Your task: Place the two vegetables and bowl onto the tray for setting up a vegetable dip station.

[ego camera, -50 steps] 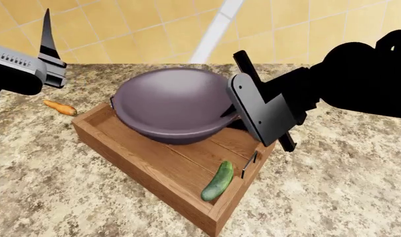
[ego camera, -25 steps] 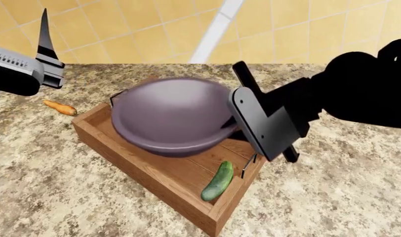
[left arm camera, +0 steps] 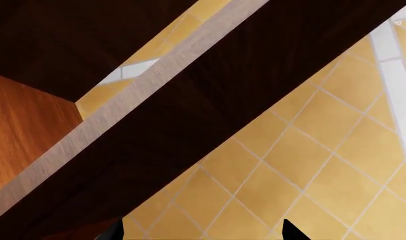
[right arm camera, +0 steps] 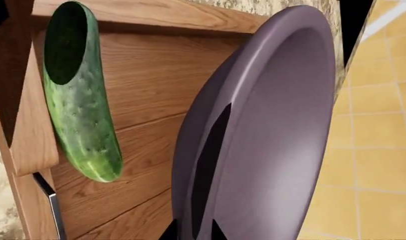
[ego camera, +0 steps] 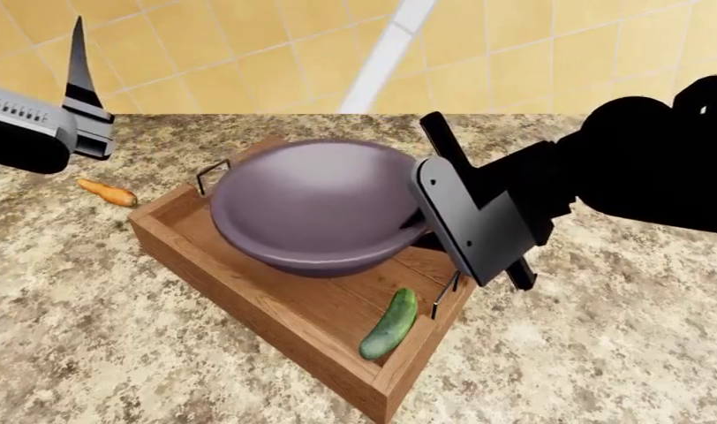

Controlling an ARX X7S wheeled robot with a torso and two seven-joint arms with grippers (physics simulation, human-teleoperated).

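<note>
The dark purple-grey bowl (ego camera: 312, 199) hangs tilted over the wooden tray (ego camera: 217, 274), its underside close to the planks. My right gripper (ego camera: 415, 216) is shut on the bowl's right rim; in the right wrist view its tips (right arm camera: 193, 232) straddle the bowl (right arm camera: 276, 140) wall. The green cucumber (ego camera: 389, 324) lies in the tray's near right corner, leaning on the end wall, and shows as the cucumber (right arm camera: 79, 100) beside the bowl. The orange carrot (ego camera: 107, 191) lies on the counter left of the tray. My left gripper (ego camera: 86, 88) is raised at the far left, open and empty (left arm camera: 203, 231).
A speckled granite counter (ego camera: 594, 336) carries the tray, with a yellow tiled wall (ego camera: 512, 53) behind it. Thin metal handles (ego camera: 211, 174) stand at the tray's short ends. The left wrist view shows only a dark wooden beam (left arm camera: 210, 100) and tiles.
The bowl has sunk lower over the tray and shifted slightly right with my right gripper, uncovering the tray's far handle. The left arm, carrot and cucumber have stayed put.
</note>
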